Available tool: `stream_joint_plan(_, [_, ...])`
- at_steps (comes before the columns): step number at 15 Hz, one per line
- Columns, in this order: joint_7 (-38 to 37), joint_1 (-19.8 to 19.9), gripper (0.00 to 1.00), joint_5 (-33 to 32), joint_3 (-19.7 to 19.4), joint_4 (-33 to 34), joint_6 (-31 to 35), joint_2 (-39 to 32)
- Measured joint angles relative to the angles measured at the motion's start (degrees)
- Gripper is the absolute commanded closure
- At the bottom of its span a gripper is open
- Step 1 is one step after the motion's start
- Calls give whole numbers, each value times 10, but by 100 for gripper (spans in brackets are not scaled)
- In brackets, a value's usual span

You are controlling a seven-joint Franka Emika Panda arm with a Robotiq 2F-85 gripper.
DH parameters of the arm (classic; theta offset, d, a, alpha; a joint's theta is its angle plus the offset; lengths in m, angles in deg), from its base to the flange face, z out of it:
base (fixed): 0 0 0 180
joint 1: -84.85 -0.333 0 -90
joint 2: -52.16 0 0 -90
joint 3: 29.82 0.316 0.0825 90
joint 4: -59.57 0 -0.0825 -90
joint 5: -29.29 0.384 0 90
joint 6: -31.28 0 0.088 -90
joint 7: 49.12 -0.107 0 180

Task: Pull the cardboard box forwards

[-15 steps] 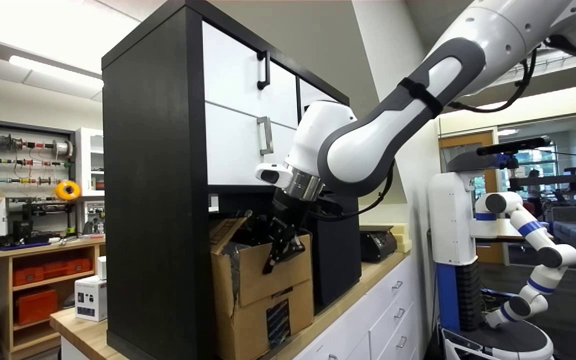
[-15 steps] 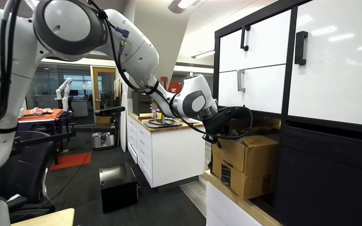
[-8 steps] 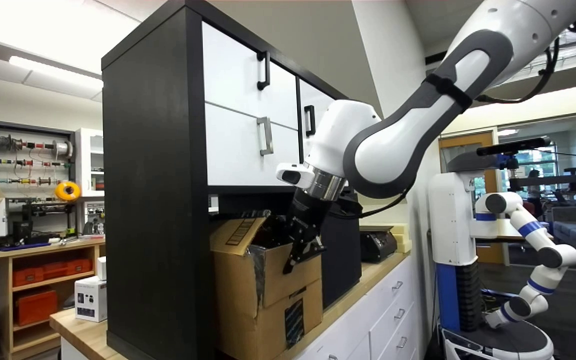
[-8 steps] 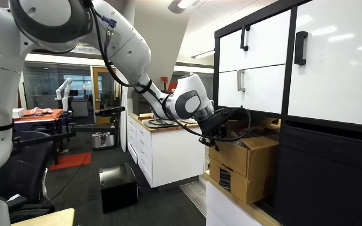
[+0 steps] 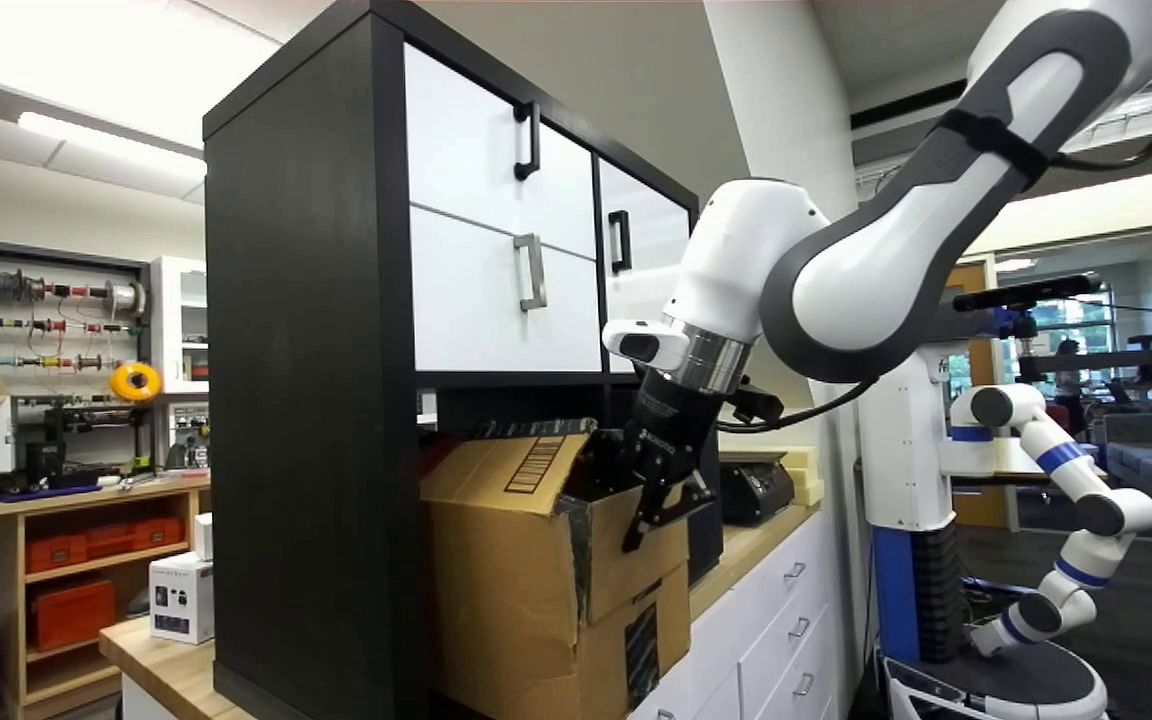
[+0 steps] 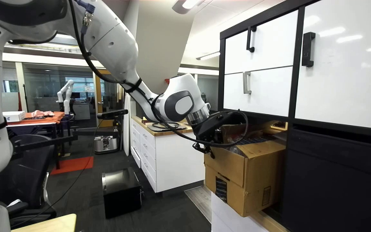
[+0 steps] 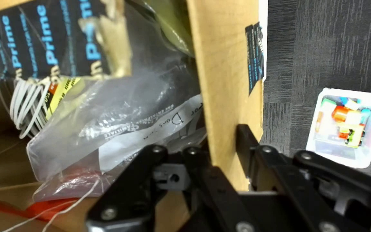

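While the pincer [image 7: 222,149] is gripping the top edge of the front wall [image 7: 227,80] of the brown cardboard box [image 6: 262,174], the box's bulk is lying behind and below it, toward the black cabinet [image 5: 296,350]. One finger [image 7: 246,145] is lying against the wall's outer face; the other is reaching inside, its tip partly hiding behind the wall's edge. The coming move is turning on that relation: the wall is running crosswise between the fingers, so a straight pull away from the cabinet, toward the white robot arm [image 6: 118,48], would be bearing squarely on the inner finger.

The box is sitting partly within the cabinet's open lower bay, beside a black fabric bin [image 6: 333,180], its rear lying beneath the white doors [image 6: 259,90]. Its front end is apparently overhanging the edge of the wooden tabletop [image 5: 748,555], above the white drawers [image 5: 776,620]. A clear plastic bag [image 7: 134,119] is lying inside it.

By that overhang, the pull is looking well along, and any further travel is probably calling for a short, level draw. Going much farther would be risking a tip over the edge, and the thin cardboard may be bending at the grip.
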Motion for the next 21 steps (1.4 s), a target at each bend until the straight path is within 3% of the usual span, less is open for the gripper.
stream_joint_plan(12, [-44,-2,96,-24,-3,-118,-1,100])
stream_joint_plan(13, [-49,-2,91,-27,-3,-123,-1,104])
stream_joint_plan(14, [-55,-2,60,-32,-3,-127,-1,108])
stream_joint_plan(16, [-72,-2,54,-46,-3,-130,-2,112])
stream_joint_plan(21, [-135,-2,22,-91,-2,-129,-2,128])
